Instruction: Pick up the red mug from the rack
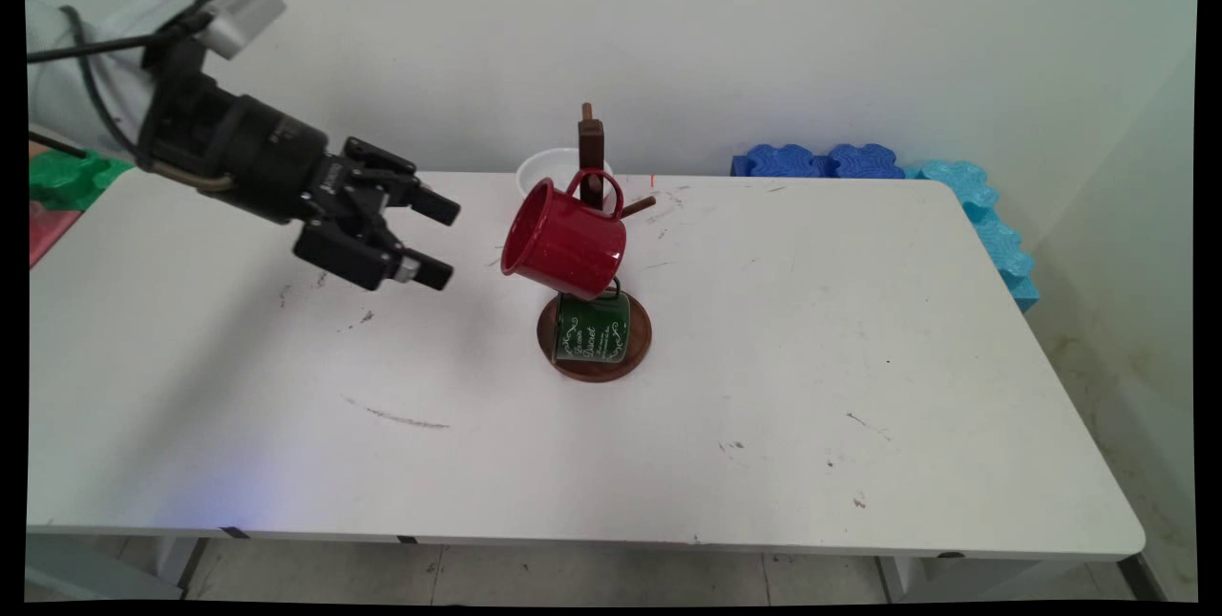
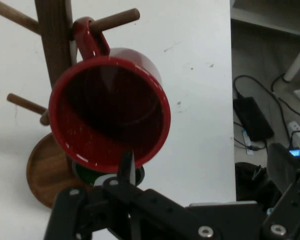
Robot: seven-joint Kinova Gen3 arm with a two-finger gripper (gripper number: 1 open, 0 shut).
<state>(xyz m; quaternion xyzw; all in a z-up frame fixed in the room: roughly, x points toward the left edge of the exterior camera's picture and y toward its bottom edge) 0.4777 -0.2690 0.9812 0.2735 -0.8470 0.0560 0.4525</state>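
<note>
Your tool (image 1: 434, 240) hangs above the table (image 1: 859, 387), left of the mug tree, with its jaws spread wide and nothing between them. It points at the open mouth of the red mug (image 1: 565, 242), near the rim but clear of it.

The red mug hangs by its handle on a peg of the wooden mug tree (image 1: 591, 148), tilted so its mouth faces you. In the hand view you look almost straight into it, with the handle (image 2: 87, 36) looped over the upper peg (image 2: 117, 20) beside the post. Below it a green mug (image 1: 592, 329) sits on the tree's round wooden base (image 1: 642, 341), tucked just under the red one. A white bowl (image 1: 544, 169) stands behind the tree, and blue foam blocks (image 1: 821, 160) lie along the table's far right edge.

If you mean to take hold of the red mug, I judge the rim the best place: one finger inside the mouth, one outside on the wall. Keep the jaws wide until the rim is truly between them. Mind the handle; it is hooked, so any pull would have to follow the peg's line rather than go straight sideways, or the tree could tip. Watch the green mug too, as it sits close beneath.
</note>
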